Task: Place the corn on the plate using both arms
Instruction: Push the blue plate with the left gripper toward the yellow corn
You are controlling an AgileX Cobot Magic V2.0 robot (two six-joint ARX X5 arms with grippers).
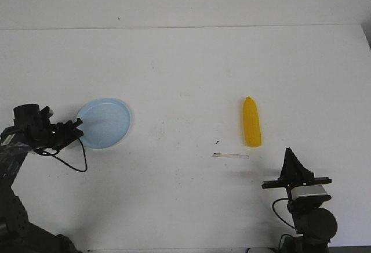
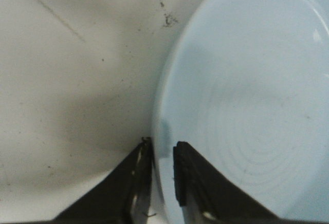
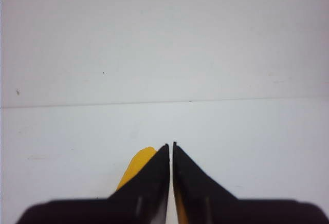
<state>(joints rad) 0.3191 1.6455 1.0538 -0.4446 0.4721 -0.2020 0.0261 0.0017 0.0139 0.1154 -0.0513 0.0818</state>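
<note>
The pale blue plate (image 1: 107, 124) lies on the white table at the left. My left gripper (image 1: 77, 125) is at its left rim. In the left wrist view the gripper (image 2: 162, 149) has its jaws nearly closed, one outside and one inside the plate (image 2: 247, 95), pinching the rim. The yellow-orange corn (image 1: 251, 123) lies right of centre, pointed end away from me. My right gripper (image 1: 288, 151) is shut and empty, a little nearer than the corn and to its right. In the right wrist view the corn (image 3: 139, 165) peeks out behind the shut gripper (image 3: 171, 145).
A thin pale strip (image 1: 231, 155) lies on the table just in front of the corn. A loose black cable (image 1: 78, 163) hangs from the left arm. The table's far edge (image 1: 185, 28) meets a white wall.
</note>
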